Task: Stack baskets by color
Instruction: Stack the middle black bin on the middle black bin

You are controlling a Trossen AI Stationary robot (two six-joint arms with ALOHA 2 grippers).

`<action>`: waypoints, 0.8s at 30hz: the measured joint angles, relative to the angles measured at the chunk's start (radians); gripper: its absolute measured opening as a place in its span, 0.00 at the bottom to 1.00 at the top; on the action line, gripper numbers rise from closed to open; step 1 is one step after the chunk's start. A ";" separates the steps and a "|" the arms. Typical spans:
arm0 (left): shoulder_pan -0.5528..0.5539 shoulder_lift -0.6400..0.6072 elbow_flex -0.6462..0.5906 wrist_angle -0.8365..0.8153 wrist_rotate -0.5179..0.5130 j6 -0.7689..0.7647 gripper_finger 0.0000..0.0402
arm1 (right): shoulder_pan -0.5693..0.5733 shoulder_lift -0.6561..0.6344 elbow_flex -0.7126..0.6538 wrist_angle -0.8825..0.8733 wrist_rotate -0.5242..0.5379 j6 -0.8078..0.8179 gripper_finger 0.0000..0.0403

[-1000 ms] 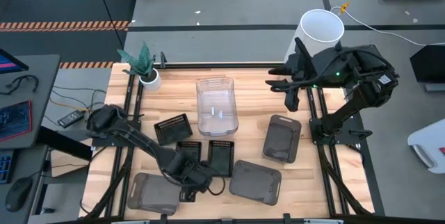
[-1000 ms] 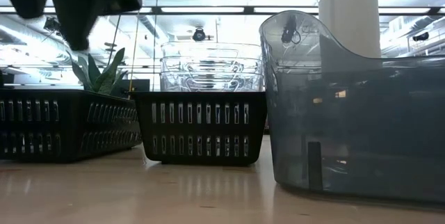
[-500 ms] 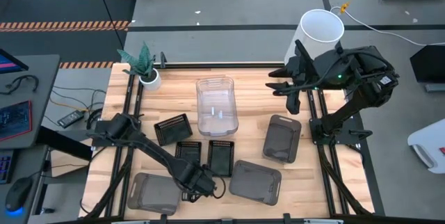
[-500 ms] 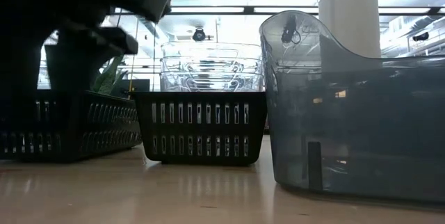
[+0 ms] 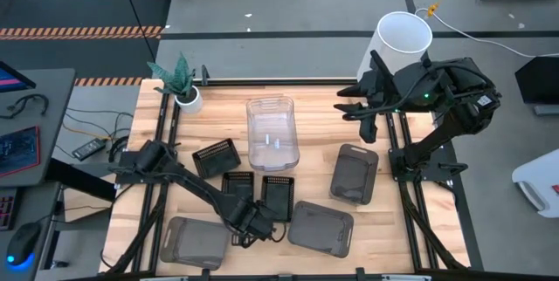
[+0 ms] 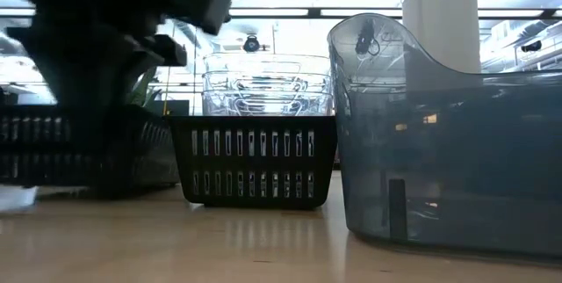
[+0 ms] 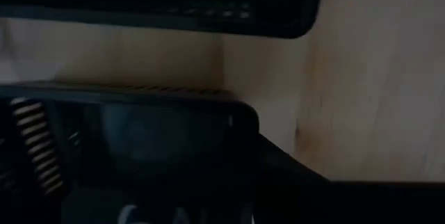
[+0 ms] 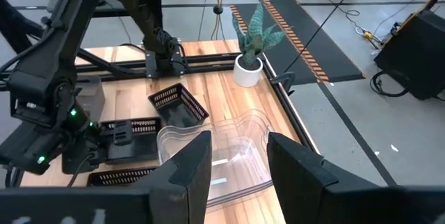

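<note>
Having dropped lower since a second ago, the left gripper [image 5: 247, 229] has clamped onto a small black basket [image 5: 237, 195] near the table's [image 5: 402, 229] front edge; right gripper [image 5: 360, 111] waits parted, back-right.

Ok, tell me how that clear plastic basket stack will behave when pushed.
The clear plastic basket stack probably slides easily on the smooth wooden table. It looks light and thin-walled, so likely flexes. Low and wide, it seems unlikely to tip.
</note>
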 joint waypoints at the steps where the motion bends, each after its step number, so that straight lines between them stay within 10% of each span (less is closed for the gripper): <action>1: 0.005 -0.001 0.015 -0.020 0.000 0.001 0.02 | 0.000 0.000 0.000 0.001 -0.010 -0.001 0.36; 14: 0.003 -0.057 0.361 -0.189 0.113 0.056 0.01 | 0.000 0.000 0.000 0.011 -0.040 0.055 0.36; 24: 0.035 -0.055 0.420 0.087 0.005 0.043 0.01 | 0.029 0.000 0.000 0.022 -0.041 0.112 0.36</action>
